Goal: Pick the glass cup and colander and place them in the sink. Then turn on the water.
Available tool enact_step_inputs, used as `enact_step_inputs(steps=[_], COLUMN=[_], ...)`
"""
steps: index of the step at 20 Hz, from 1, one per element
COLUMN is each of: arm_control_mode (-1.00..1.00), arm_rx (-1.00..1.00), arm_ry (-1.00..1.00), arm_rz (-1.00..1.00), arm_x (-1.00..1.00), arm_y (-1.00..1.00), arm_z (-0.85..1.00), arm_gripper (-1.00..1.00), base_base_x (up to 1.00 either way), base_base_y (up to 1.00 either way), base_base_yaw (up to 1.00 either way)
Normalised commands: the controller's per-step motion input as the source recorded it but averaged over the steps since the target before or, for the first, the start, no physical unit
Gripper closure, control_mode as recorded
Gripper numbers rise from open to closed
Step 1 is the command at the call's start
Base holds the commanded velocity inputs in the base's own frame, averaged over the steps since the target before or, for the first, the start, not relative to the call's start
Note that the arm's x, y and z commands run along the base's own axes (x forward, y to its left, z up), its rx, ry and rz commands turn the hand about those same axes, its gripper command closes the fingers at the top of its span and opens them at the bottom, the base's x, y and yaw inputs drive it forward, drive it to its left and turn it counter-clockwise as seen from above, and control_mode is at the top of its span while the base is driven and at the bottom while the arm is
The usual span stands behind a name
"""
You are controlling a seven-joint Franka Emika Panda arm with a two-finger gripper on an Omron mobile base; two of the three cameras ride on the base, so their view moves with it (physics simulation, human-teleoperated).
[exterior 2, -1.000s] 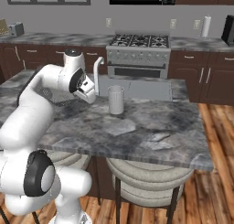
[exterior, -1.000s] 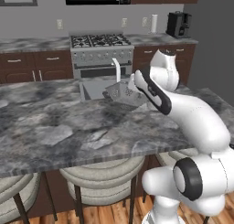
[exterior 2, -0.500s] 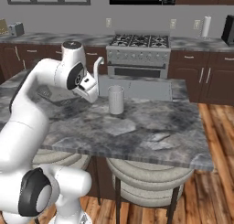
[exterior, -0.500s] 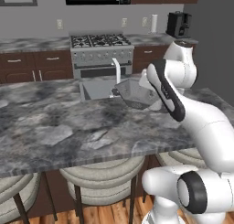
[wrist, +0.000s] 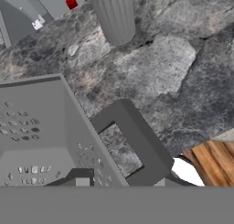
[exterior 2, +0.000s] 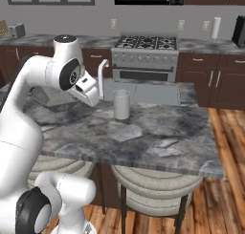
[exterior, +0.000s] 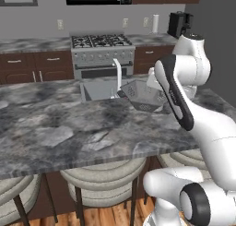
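As the colander [exterior: 146, 95] rides away from the sink [exterior: 99, 88]: lifted clear of the counter.
Claw [wrist: 82, 182] pinching its rim; cup [exterior 2: 121, 104] waiting.

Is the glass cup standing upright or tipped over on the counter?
Upright. The glass cup stands on its base on the marbled counter, open rim on top, beside the sink.

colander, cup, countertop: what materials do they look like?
Colander: likely metal, matte grey, with faceted walls and rows of small holes. Glass cup: seemingly frosted glass or plastic, pale, translucent, faintly ribbed. Countertop: looks like polished grey stone with mottled veining.
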Motion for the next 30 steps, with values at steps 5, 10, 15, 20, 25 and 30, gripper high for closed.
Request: enact_step_inputs(steps=[5,10,15,20,25,30], arm_control_mode=[-1.0,-1.0,-1.0,1.0,1.0,1.0], arm_rx=[-0.02,-0.02,0.0,0.0,0.0,0.0], arm_ry=[0.0,-0.03,-0.04,0.0,0.0,0.0], arm_rz=[-0.02,-0.01,-0.01,0.0,0.0,0.0], arm_x=[-0.48,-0.47,-0.57,-0.29,0.0,0.0], arm_y=[-0.01,-0.02,-0.17,-0.16,0.0,0.0], arm_z=[0.18,0.22,0.12,0.0,0.0,0.0], arm_gripper=[1.0,1.0,1.0,1.0,1.0,1.0], base_base_x=[0.0,0.0,0.0,-0.12,-0.11,-0.02], base_base_y=[0.0,0.0,0.0,-0.11,-0.69,-0.99], base_base_yaw=[0.0,0.0,0.0,-0.01,0.0,0.0])
